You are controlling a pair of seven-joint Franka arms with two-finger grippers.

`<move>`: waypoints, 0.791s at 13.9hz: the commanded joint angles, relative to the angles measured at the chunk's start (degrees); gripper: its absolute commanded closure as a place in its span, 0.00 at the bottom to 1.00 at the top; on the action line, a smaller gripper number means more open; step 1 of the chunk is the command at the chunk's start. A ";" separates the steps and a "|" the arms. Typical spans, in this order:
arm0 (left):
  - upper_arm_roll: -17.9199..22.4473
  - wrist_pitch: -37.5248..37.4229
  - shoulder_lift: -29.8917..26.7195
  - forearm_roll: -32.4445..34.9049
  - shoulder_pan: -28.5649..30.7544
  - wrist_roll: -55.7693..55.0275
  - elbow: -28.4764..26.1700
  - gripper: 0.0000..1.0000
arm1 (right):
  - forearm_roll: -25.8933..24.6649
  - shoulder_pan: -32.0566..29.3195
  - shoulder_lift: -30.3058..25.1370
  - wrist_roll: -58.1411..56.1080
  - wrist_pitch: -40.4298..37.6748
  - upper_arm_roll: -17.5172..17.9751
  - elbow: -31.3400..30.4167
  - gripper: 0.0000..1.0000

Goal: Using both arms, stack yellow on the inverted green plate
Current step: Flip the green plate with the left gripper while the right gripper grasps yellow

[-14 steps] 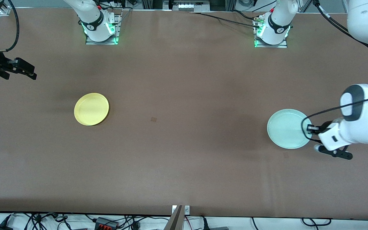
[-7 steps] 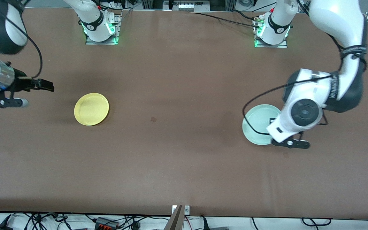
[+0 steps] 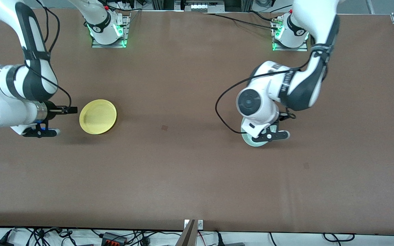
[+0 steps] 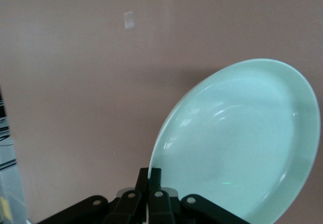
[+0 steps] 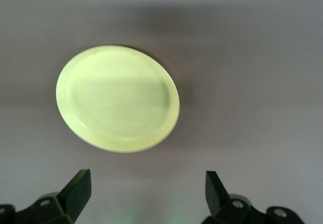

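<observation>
While left end effector [image 4: 150, 191] pinches green plate [image 4: 237, 143] aloft, right end effector [image 5: 146, 191] gapes beside yellow [image 3: 97, 116].

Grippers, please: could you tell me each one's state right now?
Left gripper: shut on the green plate, above the table.
Right gripper: open, beside the yellow plate, holding nothing.

On the brown table [image 3: 183, 171], the yellow plate [image 3: 97, 116] is lying rim up toward the right arm's end. The right end effector [image 3: 69, 110] is sitting just beside its rim, apart from it. The left arm is reaching out over the middle of the table, its wrist covering most of the green plate [image 3: 253, 141], of which only a pale crescent is showing. The left end effector [image 3: 268, 127] itself is hiding under that wrist.
</observation>
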 commanded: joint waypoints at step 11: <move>0.74 -2.52 6.58 3.97 -9.59 -20.69 0.90 0.99 | 9.68 -6.84 13.06 -8.81 4.49 0.23 2.59 0.16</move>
